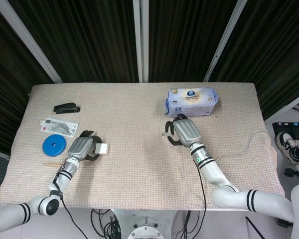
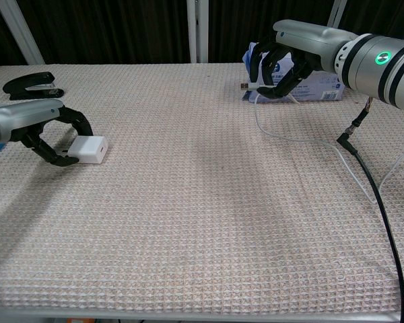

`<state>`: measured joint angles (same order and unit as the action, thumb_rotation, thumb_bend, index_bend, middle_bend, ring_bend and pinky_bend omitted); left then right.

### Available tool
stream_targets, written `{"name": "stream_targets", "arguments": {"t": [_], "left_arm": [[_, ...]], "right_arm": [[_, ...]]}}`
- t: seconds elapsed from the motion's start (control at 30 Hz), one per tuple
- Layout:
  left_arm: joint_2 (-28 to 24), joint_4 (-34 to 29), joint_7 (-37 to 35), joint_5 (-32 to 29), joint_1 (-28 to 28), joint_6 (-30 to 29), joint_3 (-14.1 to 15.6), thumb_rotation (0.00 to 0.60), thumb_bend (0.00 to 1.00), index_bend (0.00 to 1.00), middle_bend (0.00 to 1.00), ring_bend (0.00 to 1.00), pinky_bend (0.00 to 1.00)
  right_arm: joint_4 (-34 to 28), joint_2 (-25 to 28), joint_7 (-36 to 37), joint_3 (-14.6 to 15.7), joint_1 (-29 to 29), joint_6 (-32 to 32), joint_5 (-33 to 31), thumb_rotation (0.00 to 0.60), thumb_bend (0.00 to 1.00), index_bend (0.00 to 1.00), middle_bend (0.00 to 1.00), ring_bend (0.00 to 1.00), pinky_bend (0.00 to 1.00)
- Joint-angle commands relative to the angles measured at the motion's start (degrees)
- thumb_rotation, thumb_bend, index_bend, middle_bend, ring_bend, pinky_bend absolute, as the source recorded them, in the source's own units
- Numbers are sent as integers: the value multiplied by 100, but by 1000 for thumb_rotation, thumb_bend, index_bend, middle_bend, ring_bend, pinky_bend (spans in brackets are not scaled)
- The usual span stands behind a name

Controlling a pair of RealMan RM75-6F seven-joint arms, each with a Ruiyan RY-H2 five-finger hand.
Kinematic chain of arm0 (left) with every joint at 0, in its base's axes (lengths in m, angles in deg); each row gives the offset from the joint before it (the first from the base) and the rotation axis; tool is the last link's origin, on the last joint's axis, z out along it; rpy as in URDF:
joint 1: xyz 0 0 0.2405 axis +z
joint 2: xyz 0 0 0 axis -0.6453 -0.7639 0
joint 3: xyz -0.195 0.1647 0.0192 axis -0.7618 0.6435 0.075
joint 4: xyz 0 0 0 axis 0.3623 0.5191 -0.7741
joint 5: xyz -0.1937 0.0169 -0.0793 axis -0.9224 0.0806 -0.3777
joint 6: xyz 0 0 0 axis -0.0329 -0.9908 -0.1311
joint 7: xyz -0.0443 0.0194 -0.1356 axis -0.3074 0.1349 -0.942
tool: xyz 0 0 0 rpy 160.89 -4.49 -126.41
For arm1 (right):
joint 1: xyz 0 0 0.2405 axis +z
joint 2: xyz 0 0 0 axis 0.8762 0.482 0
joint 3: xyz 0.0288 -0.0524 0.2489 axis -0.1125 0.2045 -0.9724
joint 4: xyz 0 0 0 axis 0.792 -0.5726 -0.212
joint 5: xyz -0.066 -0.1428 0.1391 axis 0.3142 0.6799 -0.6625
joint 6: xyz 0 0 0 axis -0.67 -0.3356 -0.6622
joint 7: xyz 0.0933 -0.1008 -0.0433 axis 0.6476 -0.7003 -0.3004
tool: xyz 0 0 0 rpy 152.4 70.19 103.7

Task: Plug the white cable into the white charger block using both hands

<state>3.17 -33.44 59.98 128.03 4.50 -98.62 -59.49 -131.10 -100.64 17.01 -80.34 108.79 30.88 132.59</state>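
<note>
The white charger block [image 1: 102, 148] [image 2: 91, 149] lies on the woven cloth at the left. My left hand [image 1: 81, 147] [image 2: 48, 130] grips it, with fingers curled round its left end from behind and in front. My right hand [image 1: 185, 131] [image 2: 287, 58] hovers in front of the tissue pack and pinches the white cable near its USB plug [image 2: 244, 86] [image 1: 164, 134], which points left. The white cable [image 2: 303, 141] trails from that hand across the cloth to the right edge.
A blue tissue pack [image 1: 192, 101] [image 2: 316, 82] stands just behind my right hand. A black stapler [image 1: 66, 107] [image 2: 28, 84], a printed packet [image 1: 59, 126], a blue disc [image 1: 54, 145] and a small stick [image 1: 52, 164] lie at the far left. My right arm's black cable [image 2: 378, 202] hangs at the right.
</note>
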Motion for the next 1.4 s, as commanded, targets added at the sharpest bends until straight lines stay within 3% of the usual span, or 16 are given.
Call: {"name": "stream_targets", "arguments": {"t": [0.03, 0.17, 0.47, 0.67, 1.0, 1.4], "left_arm": [[121, 159, -273, 117, 27, -75, -36, 600, 386, 459, 405, 149, 104], [192, 337, -602, 287, 33, -53, -24, 600, 444, 533, 499, 239, 160], [93, 220, -1383, 925, 52, -425, -127, 600, 478, 567, 534, 261, 171], [-20, -152, -1096, 905, -161, -454, -339, 600, 477, 567, 535, 261, 171], [-123, -633, -131, 341, -459, -296, -509, 600, 475, 568, 535, 262, 167], [-420, -1229, 199, -103, -581, -256, -573, 600, 475, 568, 535, 261, 166]], "right_arm": [[-2, 5, 19, 19, -16, 3, -11, 600, 377, 620, 584, 311, 164], [-4, 25, 67, 52, -51, 23, -37, 600, 377, 620, 585, 311, 164], [-270, 149, 158, 47, -31, 141, 2, 600, 377, 625, 588, 311, 165], [-431, 4, -53, -48, 258, 371, -357, 600, 377, 625, 588, 311, 165], [-138, -580, -681, -251, 920, 316, -1291, 600, 377, 625, 587, 311, 165], [362, -1119, -836, -355, 1284, 192, -1609, 600, 377, 625, 587, 311, 165]]}}
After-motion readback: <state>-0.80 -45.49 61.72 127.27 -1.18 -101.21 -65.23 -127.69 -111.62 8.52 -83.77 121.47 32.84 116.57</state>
